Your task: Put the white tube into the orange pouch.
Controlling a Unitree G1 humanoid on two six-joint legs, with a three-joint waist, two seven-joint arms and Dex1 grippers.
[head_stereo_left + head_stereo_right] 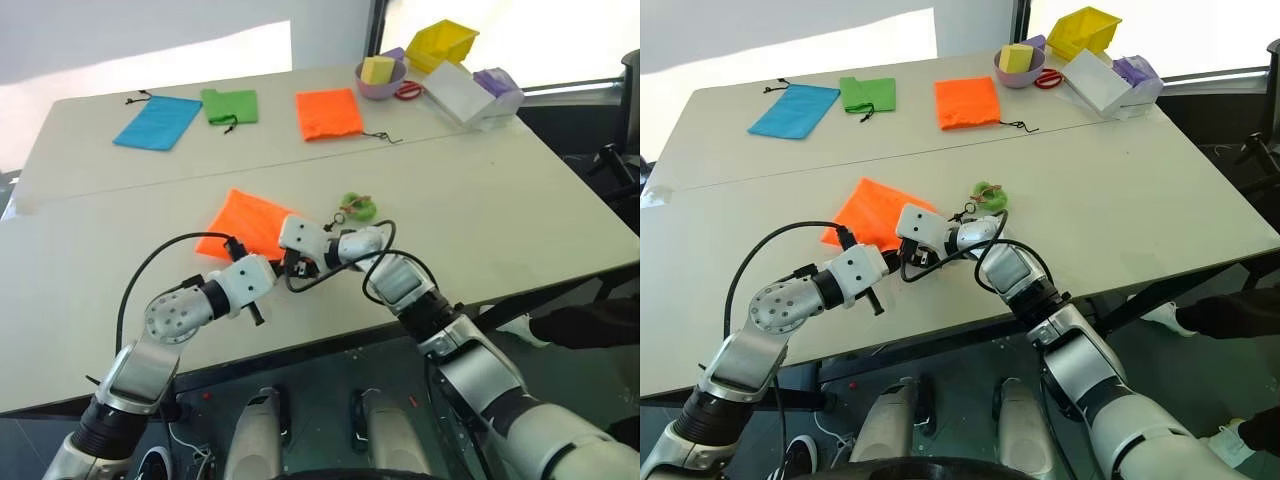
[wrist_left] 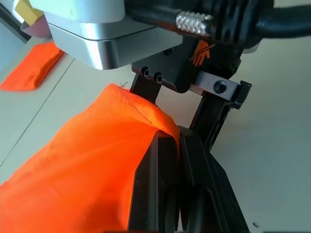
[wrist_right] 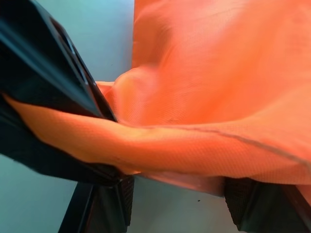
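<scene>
Left gripper (image 2: 167, 160) clamped on the orange pouch (image 1: 245, 222) hem; right gripper (image 3: 177, 194) half-spread at the mouth, fabric draped over its fingers. White tube nowhere discernible, possibly already inside. Insertion unconfirmed; release remaining.

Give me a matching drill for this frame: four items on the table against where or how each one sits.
Items:
1. bright orange fabric drawstring pouch
2. flat blue fabric pouch
3. yellow sponge block
4. fuzzy green ball

Places or states:
A. inside the purple bowl
B. far edge of the table, farthest to the robot's left
C. edge pinched in the shut left end effector
D. on the table just beyond the right end effector

Pairs: 1-C, 2-B, 3-A, 4-D
</scene>
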